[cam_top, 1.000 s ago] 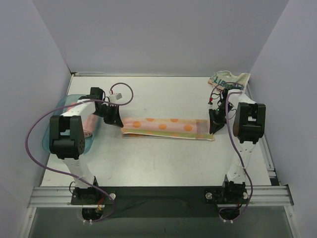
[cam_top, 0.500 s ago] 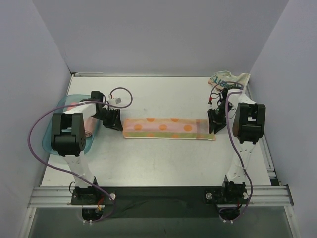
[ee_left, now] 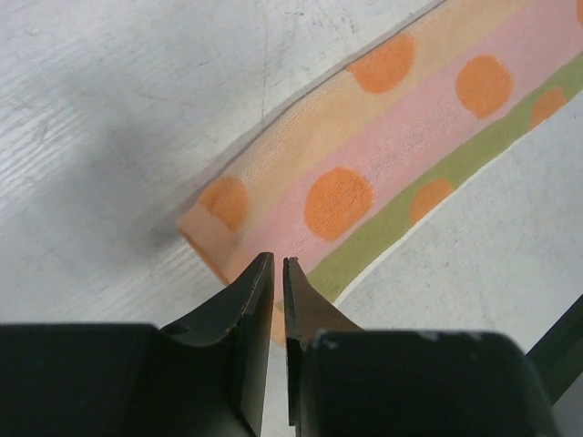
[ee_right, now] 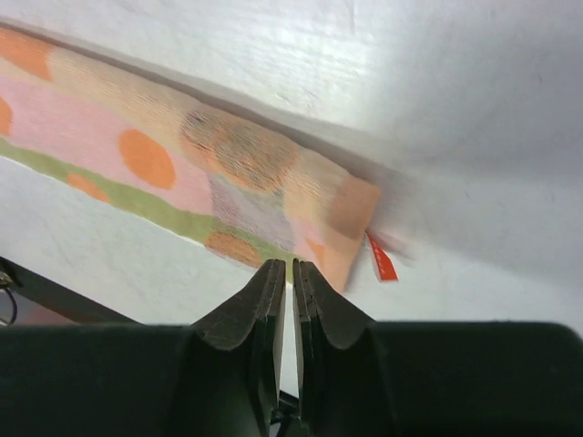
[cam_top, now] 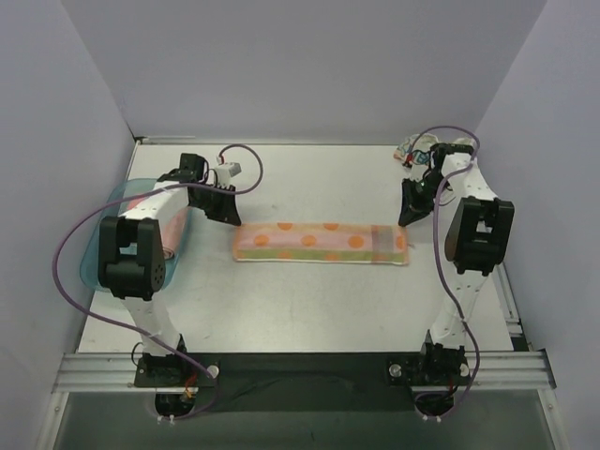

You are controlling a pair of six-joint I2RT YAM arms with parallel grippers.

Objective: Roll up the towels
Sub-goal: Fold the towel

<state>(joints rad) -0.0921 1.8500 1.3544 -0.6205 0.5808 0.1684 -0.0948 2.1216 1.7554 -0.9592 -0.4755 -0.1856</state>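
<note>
Lettered towel [cam_top: 409, 148] at far right mostly hidden behind right arm [cam_top: 473, 230], left hand [ee_left: 278, 262] and right hand [ee_right: 290, 266] clenched empty beside ends of striped towel [cam_top: 319, 243]

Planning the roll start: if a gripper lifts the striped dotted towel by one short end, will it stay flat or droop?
Probably droops: the striped towel is thin soft cloth folded into a long strip lying flat on the table. Likely light, so pushing may bunch or slide it rather than roll it.
</note>
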